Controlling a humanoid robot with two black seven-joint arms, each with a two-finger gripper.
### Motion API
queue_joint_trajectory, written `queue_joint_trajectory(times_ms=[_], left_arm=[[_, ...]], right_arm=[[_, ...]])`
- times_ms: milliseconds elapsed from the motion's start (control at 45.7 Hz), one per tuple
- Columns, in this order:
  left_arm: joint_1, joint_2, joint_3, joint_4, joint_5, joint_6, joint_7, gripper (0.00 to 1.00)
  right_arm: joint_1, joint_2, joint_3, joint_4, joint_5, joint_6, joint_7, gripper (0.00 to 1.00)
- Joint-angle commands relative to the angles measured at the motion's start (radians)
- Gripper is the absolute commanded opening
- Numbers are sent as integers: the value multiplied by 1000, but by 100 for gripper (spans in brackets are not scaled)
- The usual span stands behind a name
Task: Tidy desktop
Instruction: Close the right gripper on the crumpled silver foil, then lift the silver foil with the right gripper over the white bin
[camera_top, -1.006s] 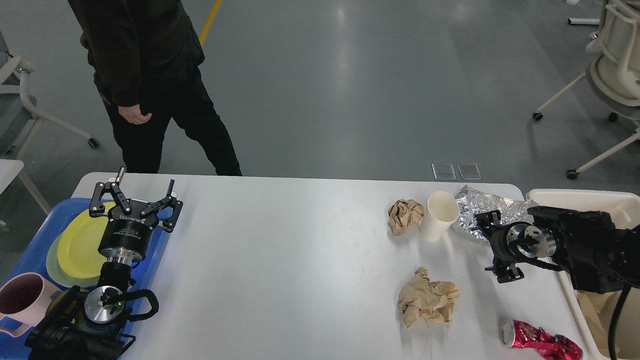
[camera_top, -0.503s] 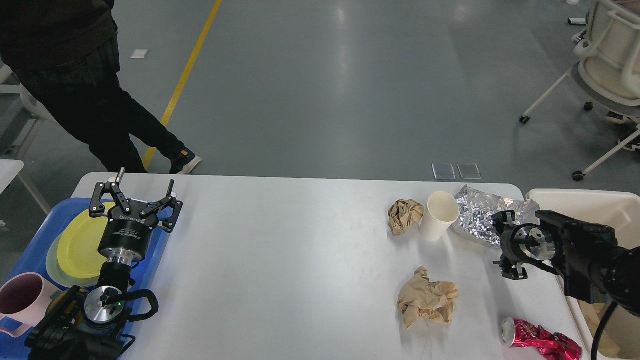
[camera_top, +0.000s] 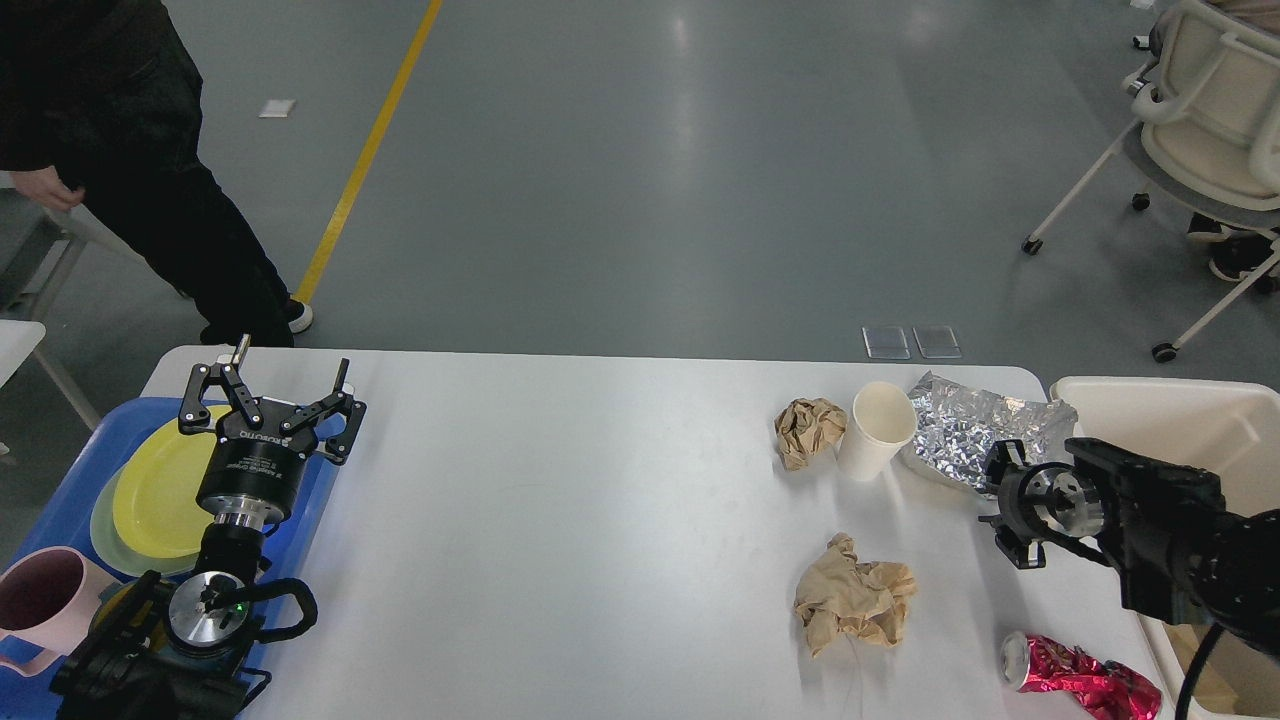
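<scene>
The white desktop (camera_top: 600, 520) carries litter on its right half: a small crumpled brown paper ball (camera_top: 808, 430), an upright white paper cup (camera_top: 878, 430), a crumpled sheet of silver foil (camera_top: 975, 430), a larger crumpled brown paper (camera_top: 855, 595) and a crushed red can (camera_top: 1080, 680) at the front right. My left gripper (camera_top: 290, 358) is open and empty over the blue tray's right edge. My right gripper (camera_top: 1008, 502) is down at the foil's front edge, closing, seen end-on and dark, with nothing visibly in it.
A blue tray (camera_top: 60, 500) at the left holds stacked yellow and green plates (camera_top: 160, 490) and a pink mug (camera_top: 45, 600). A cream bin (camera_top: 1180, 410) stands off the table's right end. A person (camera_top: 130, 170) stands beyond the far left corner. An office chair (camera_top: 1200, 140) is at far right.
My right gripper has shifted a little to the right, staying by the foil. The person has walked away to the left. The left arm has not moved.
</scene>
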Motion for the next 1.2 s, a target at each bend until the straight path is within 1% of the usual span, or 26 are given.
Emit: queue_joint_trajectory(times_ms=[0, 88, 131, 153, 197, 591, 744, 853, 963, 1050, 1181], left_arm=[[0, 0, 0, 0, 0, 0, 0, 96], [1, 0, 0, 0, 0, 0, 0, 96], [1, 0, 0, 0, 0, 0, 0, 96], [1, 0, 0, 0, 0, 0, 0, 96], [1, 0, 0, 0, 0, 0, 0, 96], [1, 0, 0, 0, 0, 0, 1, 96], [0, 0, 0, 0, 0, 0, 0, 96], [0, 0, 0, 0, 0, 0, 0, 96], [0, 0, 0, 0, 0, 0, 1, 96], [0, 0, 0, 0, 0, 0, 1, 96], [0, 0, 0, 0, 0, 0, 1, 96]], right_arm=[[1, 0, 1, 1, -36, 3, 0, 17], [1, 0, 16, 1, -37, -8, 0, 17], [1, 0, 22, 2, -42, -7, -3, 15], [1, 0, 24, 2, -42, -7, -4, 12], [1, -1, 24, 4, -42, 1, -7, 0], [16, -46, 25, 24, -42, 9, -17, 0], [57, -78, 25, 42, -40, 9, -50, 0], [117, -159, 22, 111, -44, 4, -82, 0], [207, -213, 10, 196, -71, 1, -136, 0], [298, -259, -2, 252, -167, -3, -179, 0], [410, -342, -42, 350, -264, 1, -193, 0]])
